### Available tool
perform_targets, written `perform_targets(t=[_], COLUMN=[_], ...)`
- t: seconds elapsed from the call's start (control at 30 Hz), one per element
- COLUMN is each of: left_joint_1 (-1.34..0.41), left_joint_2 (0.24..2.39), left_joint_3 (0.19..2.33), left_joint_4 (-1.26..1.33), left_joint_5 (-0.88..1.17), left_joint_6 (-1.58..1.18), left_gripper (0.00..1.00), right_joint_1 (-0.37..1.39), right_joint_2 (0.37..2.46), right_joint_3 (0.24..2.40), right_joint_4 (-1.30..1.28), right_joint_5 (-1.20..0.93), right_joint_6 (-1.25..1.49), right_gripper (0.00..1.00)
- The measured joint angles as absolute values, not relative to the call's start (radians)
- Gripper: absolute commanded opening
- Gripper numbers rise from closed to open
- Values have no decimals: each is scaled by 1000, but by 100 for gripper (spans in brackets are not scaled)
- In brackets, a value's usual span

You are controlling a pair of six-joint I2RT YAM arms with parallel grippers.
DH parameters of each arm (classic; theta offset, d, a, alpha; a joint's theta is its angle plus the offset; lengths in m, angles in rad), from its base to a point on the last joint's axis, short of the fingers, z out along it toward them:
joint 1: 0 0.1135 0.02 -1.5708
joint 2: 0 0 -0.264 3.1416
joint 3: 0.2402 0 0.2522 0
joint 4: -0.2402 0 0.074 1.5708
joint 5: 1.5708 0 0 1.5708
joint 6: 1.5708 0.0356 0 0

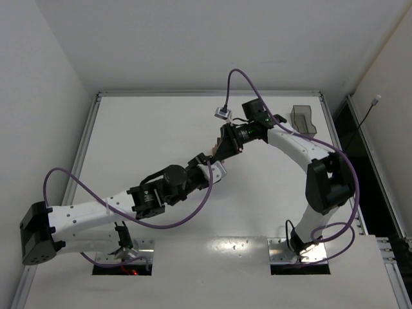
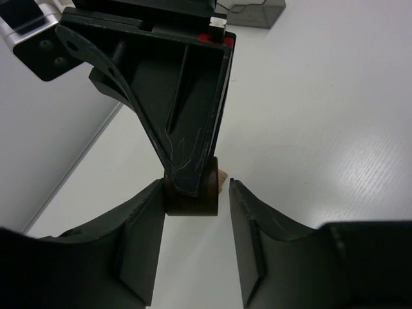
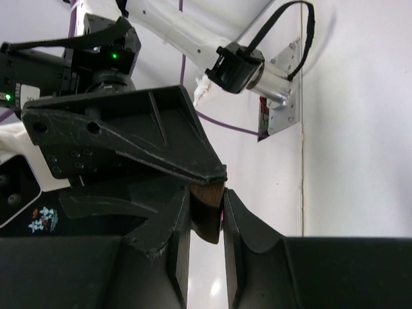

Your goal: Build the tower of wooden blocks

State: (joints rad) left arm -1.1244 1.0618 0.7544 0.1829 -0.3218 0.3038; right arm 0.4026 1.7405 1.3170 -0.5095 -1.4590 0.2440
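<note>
My right gripper and my left gripper meet tip to tip over the middle of the table. In the right wrist view my right gripper is shut on a dark brown wood block, which hangs above the table. One black finger of the left gripper lies across it from above. In the left wrist view my left gripper is open. The dark brown block sits at its tips, against the left finger. A sliver of light tan wood shows behind it. Part of a tan wood tower shows behind the grippers in the top view.
A smoky translucent plastic bin stands at the table's far right; it also shows at the top of the left wrist view. Purple cables loop off both arms. The table's raised metal edge runs along the left.
</note>
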Motion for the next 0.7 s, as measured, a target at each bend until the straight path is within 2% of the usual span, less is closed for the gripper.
perform_targets(t=[0.07,0.23,0.33,0.47,0.53,0.57,0.6,0.7], left_joint_1=[-1124,-1124,-1124,-1124,-1124,-1124,-1124,-1124], left_joint_2=[1064,1064,1064,1064,1064,1064,1064,1064], left_joint_3=[754,754,754,754,754,754,754,754], left_joint_4=[187,189,189,189,189,189,190,185], left_joint_5=[-332,-339,-340,-341,-342,-342,-344,-344], left_joint_6=[307,308,308,307,305,305,305,305], left_gripper=[28,21,10,0,0,0,0,0], right_joint_1=[406,407,407,407,407,407,407,408], right_joint_2=[1741,1740,1740,1741,1741,1741,1741,1740], right_joint_3=[1317,1317,1317,1317,1317,1317,1317,1317], right_joint_4=[-512,-517,-517,-517,-516,-516,-515,-505], right_joint_5=[-1459,-1459,-1459,-1459,-1459,-1459,-1459,-1459], right_joint_6=[244,244,244,244,244,245,247,261], right_gripper=[0,0,0,0,8,18,33,49])
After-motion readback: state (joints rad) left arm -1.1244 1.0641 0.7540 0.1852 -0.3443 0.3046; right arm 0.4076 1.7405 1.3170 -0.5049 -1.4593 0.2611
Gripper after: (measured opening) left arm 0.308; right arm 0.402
